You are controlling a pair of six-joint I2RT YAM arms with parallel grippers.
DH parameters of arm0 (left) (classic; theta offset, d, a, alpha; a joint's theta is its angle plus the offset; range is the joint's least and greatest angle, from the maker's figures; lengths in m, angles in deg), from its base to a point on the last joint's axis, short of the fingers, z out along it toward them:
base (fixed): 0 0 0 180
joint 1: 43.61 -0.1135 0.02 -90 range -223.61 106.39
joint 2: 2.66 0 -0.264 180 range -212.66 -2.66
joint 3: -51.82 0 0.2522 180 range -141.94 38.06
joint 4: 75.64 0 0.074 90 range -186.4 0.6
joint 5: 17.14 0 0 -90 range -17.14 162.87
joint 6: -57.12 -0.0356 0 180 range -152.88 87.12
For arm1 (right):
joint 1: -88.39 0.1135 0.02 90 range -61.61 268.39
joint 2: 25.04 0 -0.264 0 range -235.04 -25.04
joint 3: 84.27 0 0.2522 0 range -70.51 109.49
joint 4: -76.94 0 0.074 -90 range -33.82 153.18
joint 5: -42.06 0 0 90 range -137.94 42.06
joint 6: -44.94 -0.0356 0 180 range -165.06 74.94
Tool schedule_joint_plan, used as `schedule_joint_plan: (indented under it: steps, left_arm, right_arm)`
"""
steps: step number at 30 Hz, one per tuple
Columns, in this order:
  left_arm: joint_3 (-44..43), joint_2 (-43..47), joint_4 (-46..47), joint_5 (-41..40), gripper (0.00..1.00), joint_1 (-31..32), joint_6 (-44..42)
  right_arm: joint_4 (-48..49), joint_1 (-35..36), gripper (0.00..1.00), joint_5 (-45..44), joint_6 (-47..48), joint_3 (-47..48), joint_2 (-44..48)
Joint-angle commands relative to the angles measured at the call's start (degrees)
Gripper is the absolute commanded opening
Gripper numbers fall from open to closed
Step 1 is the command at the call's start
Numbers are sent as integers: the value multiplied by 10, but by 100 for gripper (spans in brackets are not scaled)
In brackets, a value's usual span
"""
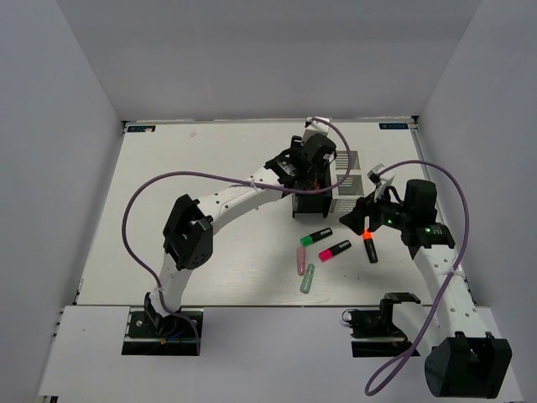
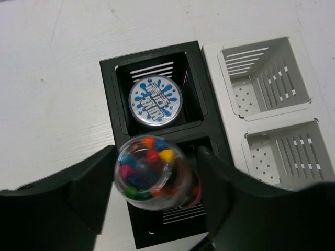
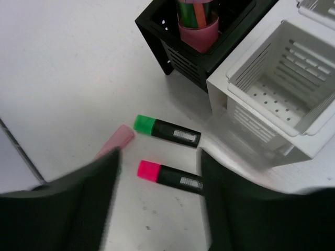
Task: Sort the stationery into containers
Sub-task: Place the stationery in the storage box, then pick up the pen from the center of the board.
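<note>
The round tub with the blue-white lid stands in the far half of the black organizer box (image 2: 112, 94). Its top has a blue splash with white letters on it, but the letters are too squiggly to read.

The clear, pink-based tub of coloured pens stands in the near half of the same box. Its lid is clear, and the pens' coloured ends show inside. The left gripper (image 2: 156, 154) has one finger on each side of it. The fingers are apart, but I cannot tell if they squeeze the tub or only stand beside it.

The white organizer box (image 2: 212, 57) sits right against the black one. Its edge is cut off in the left wrist view.

On the table (image 1: 210, 151) lie the green-capped highlighter (image 3: 166, 129) and the pink-capped highlighter (image 3: 170, 177). Each has a white label with print too tiny to read.

The right gripper (image 3: 159, 157) hangs over them with its blurry fingers wide apart and nothing between them. One finger hides part of the pale pink capsule (image 3: 116, 140).

The orange-capped highlighter (image 1: 369, 245) and the green capsule (image 1: 308, 278) show only from the top camera. From there the left gripper covers most of the black box.
</note>
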State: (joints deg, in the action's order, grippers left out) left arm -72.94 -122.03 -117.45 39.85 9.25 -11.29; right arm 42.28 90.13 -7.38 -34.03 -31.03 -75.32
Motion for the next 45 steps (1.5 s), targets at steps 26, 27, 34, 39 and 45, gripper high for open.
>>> schedule_joint_plan:
  steps: [26, 27, 34, 39, 45]
  left_arm:
    - [524, 566, -96, 170, 95, 5, -5]
    - [573, 599, -100, 171, 96, 1, -6]
    - [677, 728, -110, 234, 96, -77, 6]
    - [713, 760, -104, 251, 96, -100, 6]
    - [727, 760, -105, 261, 96, -108, 3]
  right_arm:
    - [-133, -9, 77, -278, 163, -69, -39]
    - [-110, -7, 77, -283, 156, -76, -39]
    - [-19, -9, 65, -355, 121, -115, -97]
    - [49, -6, 62, -366, 133, -147, -120]
    - [84, -7, 61, -360, 121, -157, -144]
